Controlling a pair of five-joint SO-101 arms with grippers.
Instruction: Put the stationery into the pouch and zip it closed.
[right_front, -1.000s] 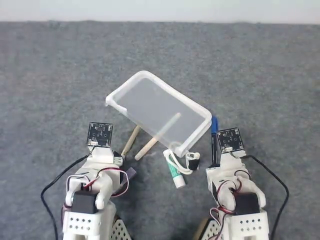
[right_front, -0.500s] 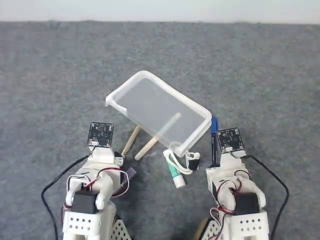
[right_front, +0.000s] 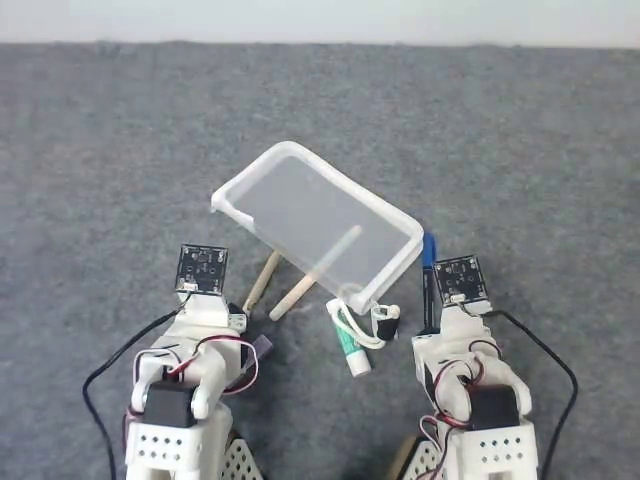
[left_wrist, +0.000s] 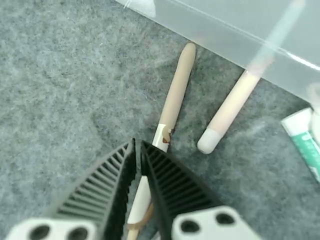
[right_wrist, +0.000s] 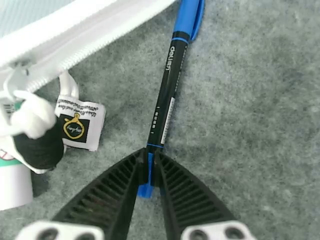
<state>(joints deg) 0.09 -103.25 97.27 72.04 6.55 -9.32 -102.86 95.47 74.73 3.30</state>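
A translucent white pouch (right_front: 315, 225) lies tilted on the grey carpet, its zipper edge (right_wrist: 85, 37) towards the arms. Two beige pens (right_front: 262, 280) (right_front: 300, 290) lie at its near side, one partly under it. A green-and-white tube (right_front: 350, 348) and a black-and-white tag (right_front: 385, 322) lie by the pouch's near corner. A blue-and-black pen (right_front: 428, 285) lies at its right corner. My left gripper (left_wrist: 137, 146) is shut, hovering over the thinner beige pen (left_wrist: 175, 97). My right gripper (right_wrist: 149, 159) is shut above the near end of the blue-and-black pen (right_wrist: 165, 90).
Grey carpet (right_front: 520, 140) stretches open on all but the near side of the pouch. A pale wall edge (right_front: 320, 20) runs along the far side. Both arm bases (right_front: 180, 410) (right_front: 480, 410) sit at the near edge.
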